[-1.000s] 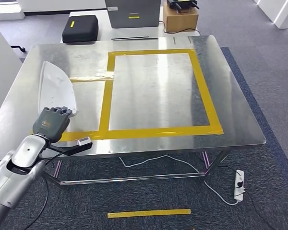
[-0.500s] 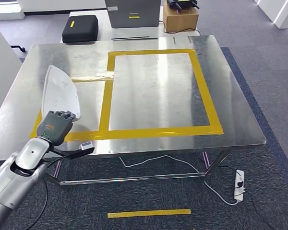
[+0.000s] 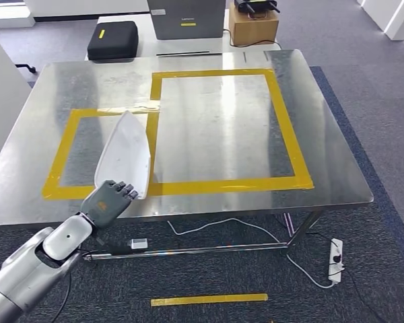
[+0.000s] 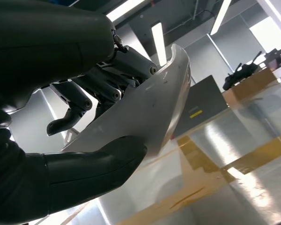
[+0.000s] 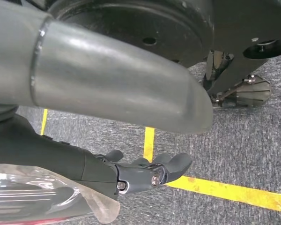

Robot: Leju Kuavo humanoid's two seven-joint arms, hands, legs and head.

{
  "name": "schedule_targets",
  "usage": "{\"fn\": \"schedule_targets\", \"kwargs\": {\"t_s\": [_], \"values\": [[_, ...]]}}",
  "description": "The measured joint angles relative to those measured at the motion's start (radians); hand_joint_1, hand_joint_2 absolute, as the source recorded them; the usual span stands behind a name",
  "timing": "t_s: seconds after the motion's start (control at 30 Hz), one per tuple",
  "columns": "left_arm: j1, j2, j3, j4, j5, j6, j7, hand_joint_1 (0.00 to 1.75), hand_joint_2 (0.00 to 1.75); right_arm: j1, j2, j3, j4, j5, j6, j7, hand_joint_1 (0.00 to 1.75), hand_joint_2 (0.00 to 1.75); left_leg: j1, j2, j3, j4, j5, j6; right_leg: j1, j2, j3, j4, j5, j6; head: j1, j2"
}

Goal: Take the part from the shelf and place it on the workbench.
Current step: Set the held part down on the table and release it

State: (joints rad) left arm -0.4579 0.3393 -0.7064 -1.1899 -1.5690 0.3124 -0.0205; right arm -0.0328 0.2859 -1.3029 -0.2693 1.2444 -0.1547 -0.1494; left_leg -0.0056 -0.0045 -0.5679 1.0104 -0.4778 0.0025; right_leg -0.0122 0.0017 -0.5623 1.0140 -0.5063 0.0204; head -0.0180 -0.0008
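The part [image 3: 124, 153] is a white curved shell with a pointed end. My left hand [image 3: 108, 202] grips its near end, above the front edge of the steel workbench [image 3: 215, 128]. The part hangs tilted over the yellow tape strip between the small frame [image 3: 62, 151] and the large frame [image 3: 286, 128]. In the left wrist view the part [image 4: 146, 112] lies pinched between the thumb [image 4: 96, 159] and the dark fingers [image 4: 107, 84], clear of the tabletop. My right hand [image 5: 142, 173] hangs over the carpet with its fingers stretched out and nothing in them.
Behind the workbench stand a black case [image 3: 112, 39], a grey box [image 3: 187, 17] and a cardboard box [image 3: 253, 23]. A power strip [image 3: 335, 259] with its cable and a yellow tape strip [image 3: 209, 299] lie on the carpet in front.
My left hand has carried the part to the right and nearer the front edge, from over the small frame's left side to the strip between the frames. The part now leans less than before.
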Motion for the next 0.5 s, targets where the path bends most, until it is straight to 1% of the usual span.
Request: {"fn": "schedule_targets", "kwargs": {"t_s": [0.1, 0.27, 0.5], "values": [[0.001, -0.001, -0.019, -0.006, 0.000, -0.008, -0.015, 1.75, 1.75, 0.000, -0.001, 0.004, 0.005, 0.000, -0.001, -0.003, 0.00, 0.00, 0.000, 0.000, 0.000, 0.000, 0.000, 0.000, 0.000, 0.000, 0.000, 0.000, 0.000, 0.000, 0.000, 0.000], [0.001, -0.004, -0.045, -0.006, 0.006, -0.030, -0.016, 1.75, 1.75, 0.000, -0.002, 0.008, 0.011, 0.000, 0.000, -0.004, 0.00, 0.00, 0.000, 0.000, 0.000, 0.000, 0.000, 0.000, 0.000, 0.000, 0.000, 0.000, 0.000, 0.000, 0.000, 0.000], [0.000, -0.006, -0.053, -0.006, 0.009, -0.038, -0.012, 1.75, 1.75, 0.000, -0.004, 0.009, 0.014, 0.000, 0.000, -0.004, 0.00, 0.00, 0.000, 0.000, 0.000, 0.000, 0.000, 0.000, 0.000, 0.000, 0.000, 0.000, 0.000, 0.000, 0.000, 0.000]]}}
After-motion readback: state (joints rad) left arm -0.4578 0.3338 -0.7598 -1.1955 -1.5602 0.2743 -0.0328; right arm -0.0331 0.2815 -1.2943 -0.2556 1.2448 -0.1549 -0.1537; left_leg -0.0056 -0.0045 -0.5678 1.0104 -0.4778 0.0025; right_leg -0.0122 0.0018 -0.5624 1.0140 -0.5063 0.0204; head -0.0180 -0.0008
